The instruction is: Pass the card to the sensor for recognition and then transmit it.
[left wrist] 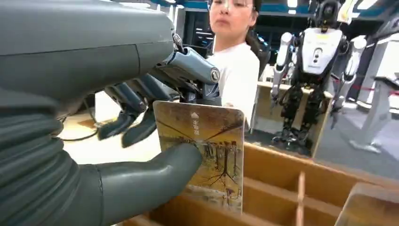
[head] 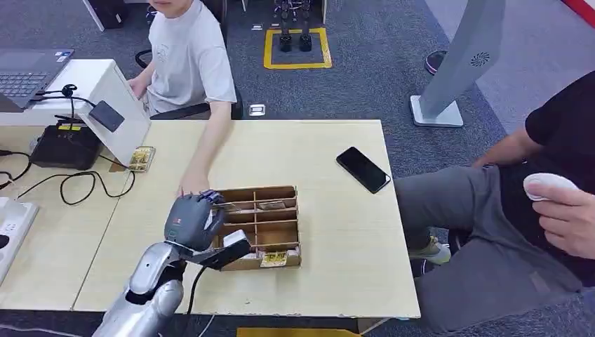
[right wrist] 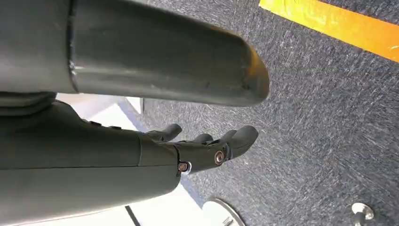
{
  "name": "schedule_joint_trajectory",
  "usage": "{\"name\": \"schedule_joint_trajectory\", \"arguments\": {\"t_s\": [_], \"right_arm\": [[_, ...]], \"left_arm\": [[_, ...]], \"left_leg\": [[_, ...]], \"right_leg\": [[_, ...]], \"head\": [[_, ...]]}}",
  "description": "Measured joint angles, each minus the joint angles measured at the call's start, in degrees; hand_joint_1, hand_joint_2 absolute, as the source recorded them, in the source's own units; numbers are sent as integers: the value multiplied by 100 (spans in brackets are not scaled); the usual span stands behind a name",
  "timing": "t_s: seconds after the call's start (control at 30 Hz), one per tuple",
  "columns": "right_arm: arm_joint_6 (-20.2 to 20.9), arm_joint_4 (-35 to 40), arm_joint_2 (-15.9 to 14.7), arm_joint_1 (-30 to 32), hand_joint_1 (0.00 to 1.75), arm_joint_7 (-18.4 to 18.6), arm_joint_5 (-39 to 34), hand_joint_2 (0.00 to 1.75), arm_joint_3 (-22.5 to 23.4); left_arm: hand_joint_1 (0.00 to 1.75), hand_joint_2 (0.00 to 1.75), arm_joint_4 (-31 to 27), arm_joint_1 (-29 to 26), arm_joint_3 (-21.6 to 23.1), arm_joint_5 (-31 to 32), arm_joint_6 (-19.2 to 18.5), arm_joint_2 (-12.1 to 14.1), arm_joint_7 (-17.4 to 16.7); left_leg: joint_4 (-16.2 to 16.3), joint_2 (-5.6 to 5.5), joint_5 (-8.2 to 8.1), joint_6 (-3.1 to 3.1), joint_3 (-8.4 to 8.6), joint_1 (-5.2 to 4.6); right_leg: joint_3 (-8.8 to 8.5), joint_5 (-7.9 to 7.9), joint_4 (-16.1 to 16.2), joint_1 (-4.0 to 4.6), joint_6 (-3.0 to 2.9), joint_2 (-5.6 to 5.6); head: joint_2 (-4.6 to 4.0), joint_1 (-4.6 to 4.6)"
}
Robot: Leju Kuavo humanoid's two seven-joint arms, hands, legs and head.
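Looking down over a wide, pale wooden table [head: 330, 281], I see a person in a light grey T-shirt [head: 189, 56] seated at its far side, one arm reaching toward the middle, and a second person in a black top and grey trousers [head: 505, 232] sitting off the right edge. At the far left of the table stands a white slanted box [head: 105, 88] with a small dark sensor pad [head: 107, 116] on its face, a black device [head: 67, 146] and looping black cables beside it. Near the table's middle sits a shallow brown cardboard tray divided into compartments [head: 284, 191]. A black smartphone [head: 363, 169] lies well apart from it, toward the right. My left hand [head: 191, 219] hovers over the tray's left end, its thick grey thumb [left wrist: 155, 172] and darker fingers [left wrist: 136, 101] pinching an upright brown picture card printed with bare trees [left wrist: 211, 155], lifted just above the compartments. My right hand [right wrist: 207, 150] hangs over dark carpet, holding nothing, fingers loosely extended and apart.
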State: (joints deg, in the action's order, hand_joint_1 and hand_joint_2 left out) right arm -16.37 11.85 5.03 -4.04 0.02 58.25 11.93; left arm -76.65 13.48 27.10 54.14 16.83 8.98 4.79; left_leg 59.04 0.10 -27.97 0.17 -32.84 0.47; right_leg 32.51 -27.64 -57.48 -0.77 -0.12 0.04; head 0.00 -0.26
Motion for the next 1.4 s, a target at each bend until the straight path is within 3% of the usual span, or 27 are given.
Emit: {"name": "schedule_joint_trajectory", "arguments": {"t_s": [0.17,0.37,0.53,0.83,1.0,1.1,1.17,1.3,1.33,1.4], "right_arm": [[0,-2,0,4,0,-28,-4,0,15],[0,-2,0,20,0,-94,2,0,101],[-39,-2,0,36,0,-116,-7,0,170],[-76,-2,4,41,0,-109,112,0,195],[20,2,18,-1,0,-46,247,0,194],[31,13,28,-46,0,-2,297,0,192],[26,15,42,-74,0,-9,297,0,192],[26,15,48,-86,0,50,367,0,186],[28,15,48,-87,0,63,400,0,181],[28,15,48,-86,0,70,409,0,181]], "left_arm": [[175,175,-302,18,-72,-162,-90,108,72],[175,175,-1112,611,-251,-432,-708,740,-59],[175,175,-1583,986,-520,-352,-726,1099,-206],[175,175,-1537,1127,-579,400,-693,1093,-717],[175,175,-920,1483,-564,1062,-656,984,-1148],[175,175,-386,1732,-564,1123,-567,885,-1215],[155,175,4,1852,-566,1029,-468,824,-1185],[143,175,356,1875,-566,957,-330,739,-1130],[93,175,434,1870,-566,953,-330,713,-1128],[93,175,515,1869,-566,953,-328,684,-1119]], "left_leg": [[0,1,1,0,1,1],[0,0,6,-5,1,7],[0,3,7,-7,0,8],[1,1,6,-6,-1,5],[3,2,8,-7,0,6],[3,2,9,-7,0,7],[3,8,9,-8,0,7],[3,4,8,-7,-3,7],[3,5,8,-7,-4,7],[3,4,7,-7,-6,7]], "right_leg": [[1,0,0,0,0,1],[2,2,-2,5,-3,1],[2,2,-3,7,-4,2],[3,2,0,4,-3,1],[5,6,0,5,-6,2],[4,7,-1,5,-6,2],[4,8,-2,5,-7,5],[5,6,-2,5,-7,4],[6,6,-2,6,-6,4],[7,6,-2,6,-6,4]], "head": [[0,-2],[0,-2],[0,-2],[0,0],[0,-2],[0,0],[0,-2],[0,0],[0,0],[0,0]]}}
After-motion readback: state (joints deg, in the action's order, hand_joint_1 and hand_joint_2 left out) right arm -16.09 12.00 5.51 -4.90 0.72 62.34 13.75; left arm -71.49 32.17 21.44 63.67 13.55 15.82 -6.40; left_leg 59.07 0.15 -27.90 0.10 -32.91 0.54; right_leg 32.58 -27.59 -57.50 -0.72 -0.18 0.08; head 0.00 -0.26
